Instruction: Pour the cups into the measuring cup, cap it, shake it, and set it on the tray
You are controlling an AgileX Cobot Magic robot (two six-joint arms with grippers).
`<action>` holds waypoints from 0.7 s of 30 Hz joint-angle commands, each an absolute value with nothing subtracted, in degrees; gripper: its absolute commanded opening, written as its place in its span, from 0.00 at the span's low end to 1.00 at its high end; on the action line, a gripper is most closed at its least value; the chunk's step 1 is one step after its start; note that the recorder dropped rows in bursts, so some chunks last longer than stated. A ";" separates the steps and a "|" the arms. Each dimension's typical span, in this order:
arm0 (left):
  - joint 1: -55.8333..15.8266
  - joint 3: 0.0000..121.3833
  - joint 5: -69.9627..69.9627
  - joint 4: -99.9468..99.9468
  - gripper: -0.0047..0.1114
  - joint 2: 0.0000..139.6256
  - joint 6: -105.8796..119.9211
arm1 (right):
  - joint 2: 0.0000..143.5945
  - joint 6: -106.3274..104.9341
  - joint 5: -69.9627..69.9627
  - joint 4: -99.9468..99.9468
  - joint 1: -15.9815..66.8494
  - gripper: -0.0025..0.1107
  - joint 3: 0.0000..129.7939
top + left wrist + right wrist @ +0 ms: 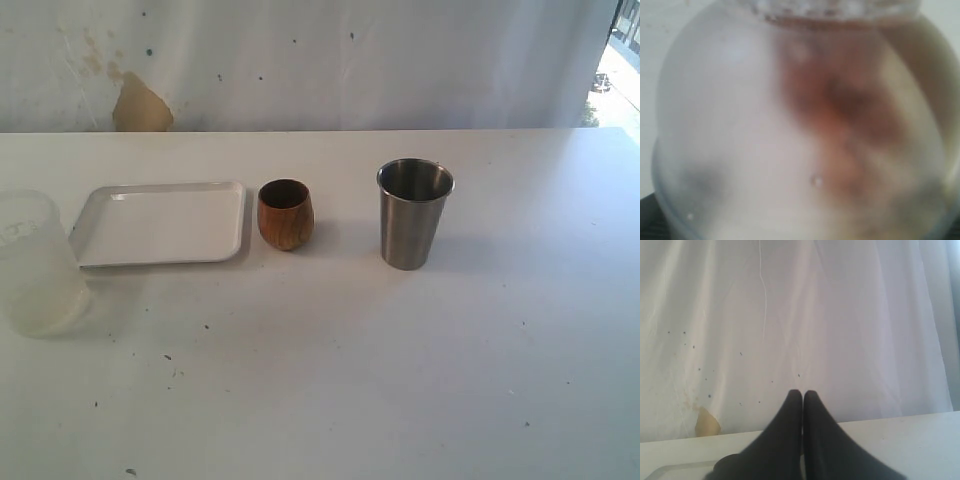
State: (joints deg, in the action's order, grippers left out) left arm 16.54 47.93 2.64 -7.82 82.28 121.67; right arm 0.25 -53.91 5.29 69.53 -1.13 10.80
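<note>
At the far left edge of the table (330, 400) stands a frosted translucent container (35, 265). Just right of it lies the tray (160, 222), flat and bare. The container is the measuring cup; the cap is not seen in any view.

Of the 2 cups, the wooden cup (285, 214) stands upright just beside the tray's right rim. It is judged light and stiff, with a matte grain that should give good friction. It is best taken across its belly, where the rounding is widest.

The steel tumbler (413, 213) stands upright, well apart to the right. It is judged rigid but smooth and slippery. A hold at mid-wall is advised, since the wider rim above would check any downward slip. What either cup holds cannot be told.

The left gripper's view is filled by the frosted container, very close. Its jaws are set wide, but whether they clasp the container cannot be told. The right gripper (802, 395) is closed, fingertips together, on nothing, and is raised above the table.
</note>
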 commanded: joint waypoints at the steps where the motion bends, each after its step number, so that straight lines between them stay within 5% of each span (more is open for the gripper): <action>1: 16.37 48.80 5.96 -7.49 0.04 81.55 121.36 | 0.00 -53.76 5.03 69.32 -1.22 0.02 10.57; 21: 16.37 48.80 5.96 -5.44 0.04 81.55 121.25 | 0.00 -53.76 5.03 69.32 -1.22 0.02 10.57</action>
State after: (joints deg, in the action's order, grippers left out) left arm 16.54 47.93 3.04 -5.36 82.28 121.67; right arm 0.25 -53.91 5.29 69.53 -1.13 10.80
